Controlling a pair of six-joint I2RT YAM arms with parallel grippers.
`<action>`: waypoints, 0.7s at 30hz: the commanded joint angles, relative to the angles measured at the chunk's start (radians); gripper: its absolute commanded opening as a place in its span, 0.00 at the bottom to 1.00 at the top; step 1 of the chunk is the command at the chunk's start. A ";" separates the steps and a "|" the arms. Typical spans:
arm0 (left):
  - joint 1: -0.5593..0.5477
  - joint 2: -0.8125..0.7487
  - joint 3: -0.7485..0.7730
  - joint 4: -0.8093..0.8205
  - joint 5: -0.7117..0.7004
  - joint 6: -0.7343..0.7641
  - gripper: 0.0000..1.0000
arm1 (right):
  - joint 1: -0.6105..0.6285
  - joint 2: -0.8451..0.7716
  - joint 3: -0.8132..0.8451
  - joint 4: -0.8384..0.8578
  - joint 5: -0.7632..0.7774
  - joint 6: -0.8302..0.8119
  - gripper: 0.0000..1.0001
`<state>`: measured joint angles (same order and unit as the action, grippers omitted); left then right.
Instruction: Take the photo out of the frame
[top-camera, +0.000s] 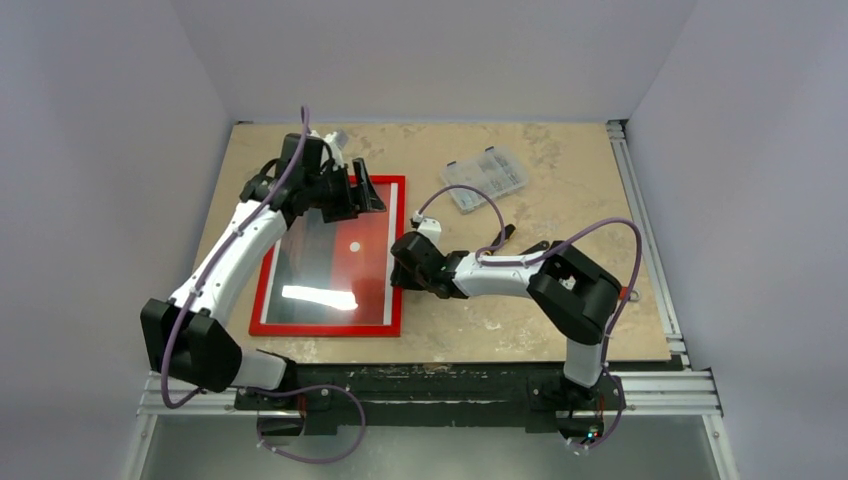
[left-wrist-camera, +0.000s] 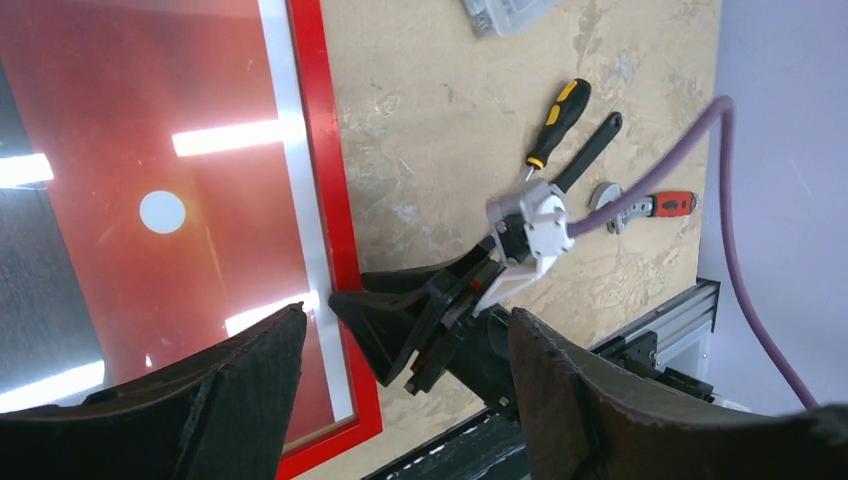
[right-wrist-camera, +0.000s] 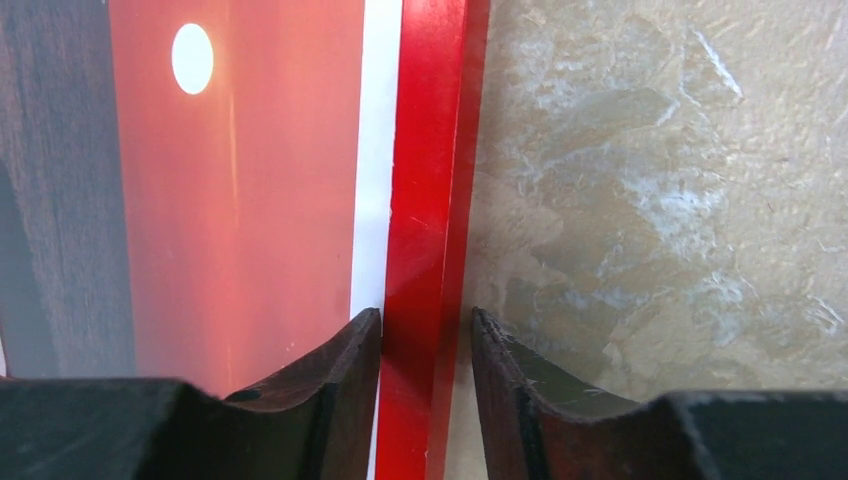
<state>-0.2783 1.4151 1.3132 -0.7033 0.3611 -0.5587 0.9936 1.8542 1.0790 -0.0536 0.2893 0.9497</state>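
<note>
Right wrist: right gripper (right-wrist-camera: 425, 322) straddles the frame (right-wrist-camera: 428, 200) edge.

I'm getting bright, even light from overhead; shadows on the table (top-camera: 480, 330) are faint and soft-edged. The glossy photo (top-camera: 335, 262) throws white glare bars back at me: one near its near edge from above, several in the left wrist view. Both wrist views show the fingers (left-wrist-camera: 235, 400) dark and slightly soft. The top view looks mildly grainy.
</note>
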 joint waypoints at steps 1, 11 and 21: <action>-0.058 -0.120 -0.007 0.033 -0.079 0.052 0.73 | 0.001 0.027 0.011 0.020 -0.013 0.000 0.34; -0.140 -0.539 -0.277 -0.040 -0.112 0.020 0.80 | 0.001 0.069 0.023 0.040 -0.058 0.021 0.19; -0.221 -0.882 -0.606 -0.046 -0.096 -0.044 0.90 | -0.012 -0.056 0.031 -0.001 -0.145 -0.011 0.00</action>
<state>-0.4511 0.5880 0.8043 -0.7765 0.2829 -0.5503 0.9833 1.8709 1.0836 -0.0166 0.2333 0.9562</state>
